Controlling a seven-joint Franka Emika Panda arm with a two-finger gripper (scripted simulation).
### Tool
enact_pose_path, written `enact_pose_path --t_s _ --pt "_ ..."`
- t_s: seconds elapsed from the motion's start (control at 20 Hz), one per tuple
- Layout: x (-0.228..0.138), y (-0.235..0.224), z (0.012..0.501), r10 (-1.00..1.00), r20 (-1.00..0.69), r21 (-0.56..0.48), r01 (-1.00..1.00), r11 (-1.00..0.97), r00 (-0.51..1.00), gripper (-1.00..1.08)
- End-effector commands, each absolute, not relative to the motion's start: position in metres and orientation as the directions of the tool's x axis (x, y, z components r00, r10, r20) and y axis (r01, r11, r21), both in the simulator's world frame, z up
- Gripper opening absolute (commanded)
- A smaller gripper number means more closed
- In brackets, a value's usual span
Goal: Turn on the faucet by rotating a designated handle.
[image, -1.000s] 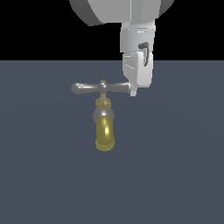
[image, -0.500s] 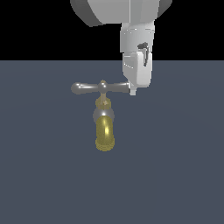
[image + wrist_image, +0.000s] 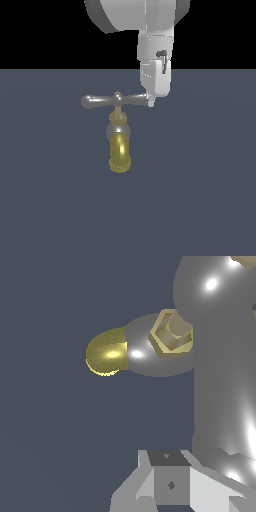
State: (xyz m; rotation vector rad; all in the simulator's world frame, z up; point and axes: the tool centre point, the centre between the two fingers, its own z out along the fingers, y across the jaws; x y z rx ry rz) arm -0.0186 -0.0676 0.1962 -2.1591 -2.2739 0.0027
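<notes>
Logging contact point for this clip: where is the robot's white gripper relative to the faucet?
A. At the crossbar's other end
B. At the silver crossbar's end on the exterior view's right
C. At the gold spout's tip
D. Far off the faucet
B: the white gripper meets the slim silver crossbar handle at its end on the exterior view's right, well above the gold-brass curved spout.

**What you have in front of you, counted**

You have one small tap with a gold-brass down-curved spout [image 3: 120, 152]. It carries one slim silver crossbar handle [image 3: 102, 101] with two rounded ends, and one small brass knob [image 3: 117, 95] at the bar's centre. You see one white-and-grey robot gripper [image 3: 151, 103]. One flat dark grey-blue surface [image 3: 200, 190] lies beneath.
</notes>
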Motion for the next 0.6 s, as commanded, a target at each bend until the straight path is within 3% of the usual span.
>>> enact_pose_path --t_s 0.0,0.55 --pt "-0.008 -0.068 0.196 0.999 0.000 0.000 0.999 0.053 -0.053 -1.00" --pt "0.024 -0.071 0.196 0.999 0.000 0.000 0.999 0.053 -0.053 -1.00"
